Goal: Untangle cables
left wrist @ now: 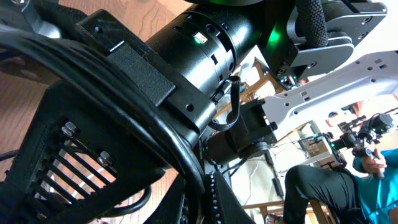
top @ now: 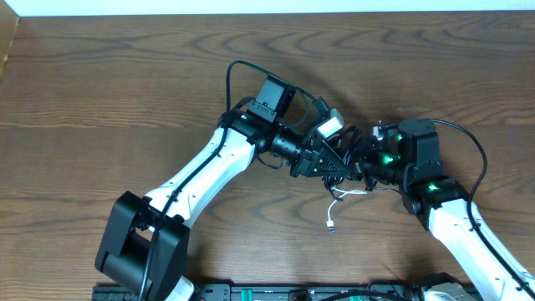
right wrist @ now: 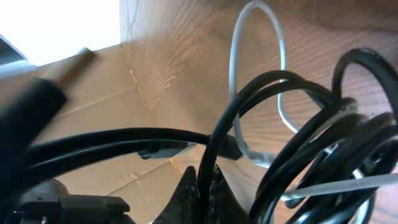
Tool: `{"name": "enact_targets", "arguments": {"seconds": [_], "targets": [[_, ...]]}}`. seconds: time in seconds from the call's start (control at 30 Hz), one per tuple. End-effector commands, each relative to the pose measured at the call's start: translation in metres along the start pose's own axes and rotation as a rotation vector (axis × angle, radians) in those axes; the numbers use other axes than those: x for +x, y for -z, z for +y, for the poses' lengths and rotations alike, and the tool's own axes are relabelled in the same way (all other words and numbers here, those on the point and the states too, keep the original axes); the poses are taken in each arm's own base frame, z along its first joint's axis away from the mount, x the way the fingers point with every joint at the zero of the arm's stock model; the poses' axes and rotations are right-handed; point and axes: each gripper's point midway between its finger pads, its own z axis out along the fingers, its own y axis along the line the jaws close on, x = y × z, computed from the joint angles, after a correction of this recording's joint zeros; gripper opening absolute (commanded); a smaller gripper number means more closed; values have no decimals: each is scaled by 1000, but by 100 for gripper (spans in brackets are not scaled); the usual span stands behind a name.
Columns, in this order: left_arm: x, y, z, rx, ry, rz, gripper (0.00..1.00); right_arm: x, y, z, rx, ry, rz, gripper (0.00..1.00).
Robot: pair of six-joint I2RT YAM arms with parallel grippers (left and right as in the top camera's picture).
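Note:
The cables hang bunched between my two grippers above the table's middle. From the bunch, the white cable [top: 338, 199] droops to the wood, ending in a small plug [top: 331, 224]. In the right wrist view the white cable [right wrist: 255, 37] loops behind coils of the black cable [right wrist: 323, 149]. There my right gripper [right wrist: 200, 177] is shut on one black cable strand that rises between its fingers. My left gripper [left wrist: 202, 193] is shut too, a black strand running down between its studded fingers. Seen from overhead, the left gripper [top: 330, 163] and right gripper [top: 361, 163] nearly touch.
The wooden table [top: 125, 84] stretches around both arms. A cardboard edge [top: 7, 42] stands at the far left. The right arm's black body [left wrist: 186, 56] fills most of the left wrist view, with a person [left wrist: 373, 168] in the background.

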Motion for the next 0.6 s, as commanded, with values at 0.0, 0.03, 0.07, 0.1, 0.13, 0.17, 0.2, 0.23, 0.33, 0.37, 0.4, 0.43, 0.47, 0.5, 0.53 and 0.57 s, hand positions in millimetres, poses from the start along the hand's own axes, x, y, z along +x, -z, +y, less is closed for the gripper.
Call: {"name": "enact_targets", "arguments": {"seconds": [0.0, 0.03, 0.07, 0.1, 0.13, 0.17, 0.2, 0.23, 0.33, 0.37, 0.4, 0.43, 0.47, 0.5, 0.53, 0.57], "targets": [[-7, 1, -7, -17, -58, 0, 7, -8, 0, -10, 46, 106, -48, 1], [-6, 2, -4, -35, -51, 7, 7, -11, 2, -15, 67, 111, -62, 1], [-4, 2, 0, -58, -43, 15, 8, -15, 3, -21, 92, 112, -79, 1], [-2, 2, 3, -81, -34, 25, 7, -18, 5, -26, 116, 113, -97, 1], [2, 3, 8, -112, -22, 38, 7, -24, 8, -34, 150, 114, -121, 1], [4, 3, 12, -137, -9, 48, 7, -28, 10, -40, 173, 113, -138, 1], [7, 5, 17, -167, 3, 60, 7, -32, 14, -46, 197, 111, -154, 1], [10, 6, 21, -192, 13, 72, 7, -37, 17, -53, 225, 111, -175, 1], [20, 12, 39, -307, 74, 108, 8, -50, 29, -71, 298, 100, -226, 1], [22, 15, 45, -346, 95, 117, 7, -53, 32, -75, 317, 96, -240, 1], [26, 18, 53, -397, 123, 128, 7, -56, 36, -79, 333, 96, -251, 1], [31, 26, 66, -484, 174, 139, 7, -61, 41, -84, 352, 97, -265, 1], [34, 30, 73, -536, 205, 144, 7, -62, 43, -87, 362, 94, -271, 1], [37, 36, 81, -600, 242, 150, 8, -64, 45, -89, 368, 93, -275, 1], [42, 43, 89, -665, 279, 156, 7, -65, 47, -90, 372, 89, -278, 1], [45, 48, 94, -714, 306, 161, 7, -66, 48, -91, 374, 86, -281, 1]]}}
